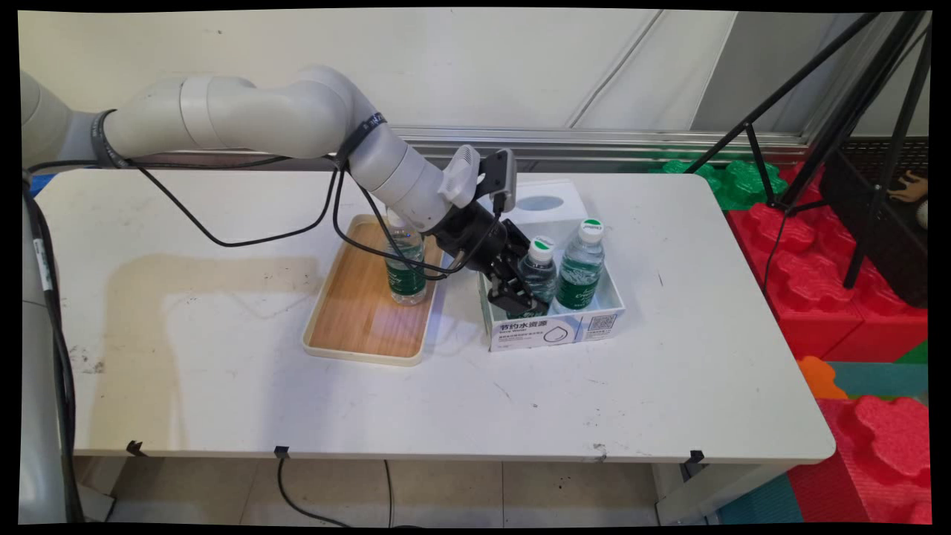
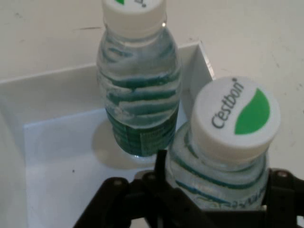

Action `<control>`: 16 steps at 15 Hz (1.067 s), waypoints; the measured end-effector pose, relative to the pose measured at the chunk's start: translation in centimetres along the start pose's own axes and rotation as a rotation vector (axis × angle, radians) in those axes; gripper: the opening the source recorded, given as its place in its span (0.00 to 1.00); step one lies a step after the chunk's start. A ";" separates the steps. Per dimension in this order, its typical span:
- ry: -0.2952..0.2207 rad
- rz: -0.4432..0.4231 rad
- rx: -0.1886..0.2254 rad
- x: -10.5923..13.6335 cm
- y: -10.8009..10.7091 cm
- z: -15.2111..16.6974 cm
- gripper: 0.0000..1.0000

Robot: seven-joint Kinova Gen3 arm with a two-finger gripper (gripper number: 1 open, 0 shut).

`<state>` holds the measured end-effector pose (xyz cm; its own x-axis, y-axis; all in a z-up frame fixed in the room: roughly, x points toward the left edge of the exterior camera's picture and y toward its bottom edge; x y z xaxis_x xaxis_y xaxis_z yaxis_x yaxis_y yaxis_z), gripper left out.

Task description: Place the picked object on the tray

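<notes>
Spanning the frame, scuffed white table [image 1: 223, 357], red foam blocks [image 1: 817, 297] right

In the main view the black two-finger gripper [image 1: 513, 291] reaches down into the white open-topped cardboard box [image 1: 553, 327], and its fingers are lost behind the box wall and the nearer clear water bottle with green label and white cap [image 1: 536, 271]; whether they close on it cannot be told. The hand view cuts the fingers off at its bottom edge, and the farther clear bottle's white cap [image 2: 134, 10] at the top. The arm and black cables cover the upper part of a third clear green-labelled bottle [image 1: 405, 271] on the wooden tray [image 1: 349, 327]. The smallest print on the box front is too small to read.
</notes>
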<state>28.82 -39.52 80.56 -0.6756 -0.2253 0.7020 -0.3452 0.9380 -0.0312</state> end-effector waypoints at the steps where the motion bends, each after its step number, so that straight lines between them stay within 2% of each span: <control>1: 0.004 -0.005 0.000 0.0 -0.1 0.0 0.00; 9: 0.039 -0.027 0.004 0.3 -0.4 -1.3 0.00; 16: 0.077 -0.013 0.014 0.8 0.2 -5.5 0.00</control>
<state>31.83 -38.07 85.00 -0.6187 -0.2159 0.7554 -0.3633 0.9312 -0.0314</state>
